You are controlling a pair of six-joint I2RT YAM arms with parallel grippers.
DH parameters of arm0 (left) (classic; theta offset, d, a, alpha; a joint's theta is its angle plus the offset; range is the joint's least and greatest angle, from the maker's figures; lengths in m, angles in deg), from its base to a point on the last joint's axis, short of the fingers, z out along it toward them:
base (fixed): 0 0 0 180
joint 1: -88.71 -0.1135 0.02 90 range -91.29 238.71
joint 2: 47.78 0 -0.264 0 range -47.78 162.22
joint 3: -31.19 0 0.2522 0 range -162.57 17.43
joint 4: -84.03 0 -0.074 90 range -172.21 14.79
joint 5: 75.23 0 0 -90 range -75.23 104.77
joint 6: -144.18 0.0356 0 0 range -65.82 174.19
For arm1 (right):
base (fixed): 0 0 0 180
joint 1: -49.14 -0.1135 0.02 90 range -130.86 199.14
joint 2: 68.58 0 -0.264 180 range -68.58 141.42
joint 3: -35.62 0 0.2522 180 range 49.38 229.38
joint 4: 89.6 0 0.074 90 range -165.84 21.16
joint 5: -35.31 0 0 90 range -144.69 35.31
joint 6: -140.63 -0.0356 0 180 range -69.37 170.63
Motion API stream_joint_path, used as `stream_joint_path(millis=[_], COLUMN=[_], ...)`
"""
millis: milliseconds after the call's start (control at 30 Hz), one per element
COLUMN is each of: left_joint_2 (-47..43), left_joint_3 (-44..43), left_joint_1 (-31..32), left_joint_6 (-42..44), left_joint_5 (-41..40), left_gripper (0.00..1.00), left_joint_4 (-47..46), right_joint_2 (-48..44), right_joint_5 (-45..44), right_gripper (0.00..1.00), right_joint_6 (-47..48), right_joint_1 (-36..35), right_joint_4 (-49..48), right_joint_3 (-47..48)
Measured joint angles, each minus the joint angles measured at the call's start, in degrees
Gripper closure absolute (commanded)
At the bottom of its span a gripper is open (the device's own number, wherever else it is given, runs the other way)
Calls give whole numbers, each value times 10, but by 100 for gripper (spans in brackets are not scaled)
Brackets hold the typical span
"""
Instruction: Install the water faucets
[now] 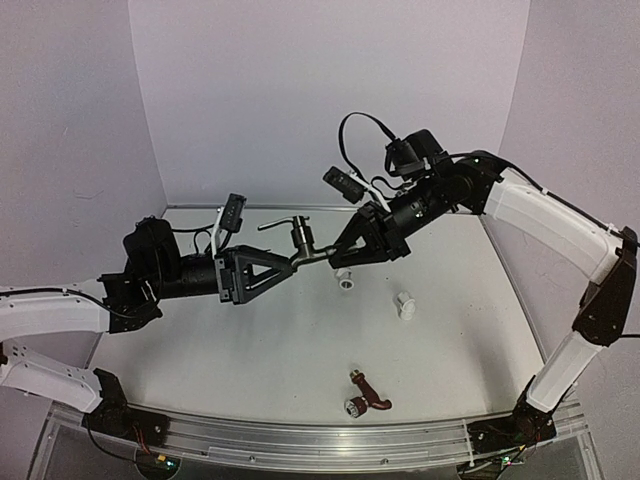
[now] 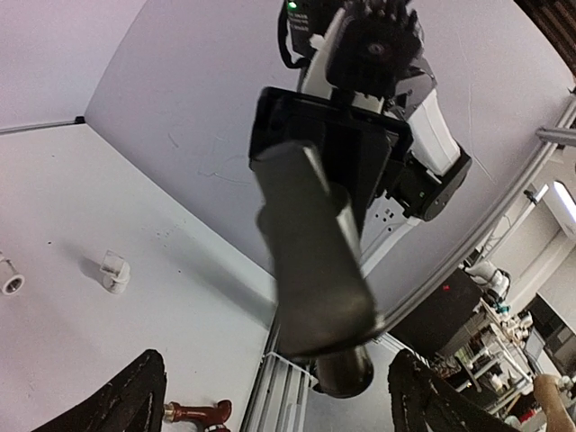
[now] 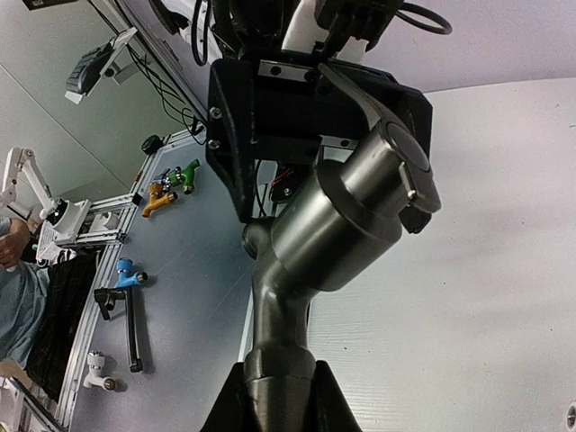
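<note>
You have the dark grey faucet (image 1: 302, 243) up in the air above the middle of the counter (image 1: 250, 340), between the two arms. Your right end effector (image 1: 337, 254) is clamped on one end of it. In the right wrist view the fingers (image 3: 236, 407) are closed tight around the narrow stem at the bottom of the frame, with the thick round body and thin lever rising above them. Your left end effector (image 1: 290, 262) faces the faucet's other end with its jaws apart. In the left wrist view the two fingers (image 2: 135, 400) stand wide to either side of the faucet's barrel and do not touch it. The reddish-brown faucet (image 1: 367, 393) lies on the counter near the near edge, a little right of centre, well apart from both arms, with its silvery round end toward the left. Two white elbow fittings sit on the counter between that faucet and the arms: one (image 1: 345, 280) just under your right end effector, the other (image 1: 404, 304) near it on the right.
</note>
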Motion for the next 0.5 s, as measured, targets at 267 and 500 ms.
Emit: stream_joint_path(millis=[267, 500], left_joint_2=[54, 59], left_joint_3=[-35, -35], left_joint_1=[2, 2], left_joint_6=[-9, -31], left_joint_5=[55, 30], left_gripper=[33, 41], left_joint_4=[-16, -66], right_joint_2=[0, 0], right_joint_5=[-1, 1], right_gripper=[100, 100], right_joint_6=[-39, -62], right_joint_1=[0, 0], right_joint_4=[-48, -81], right_joint_3=[0, -7])
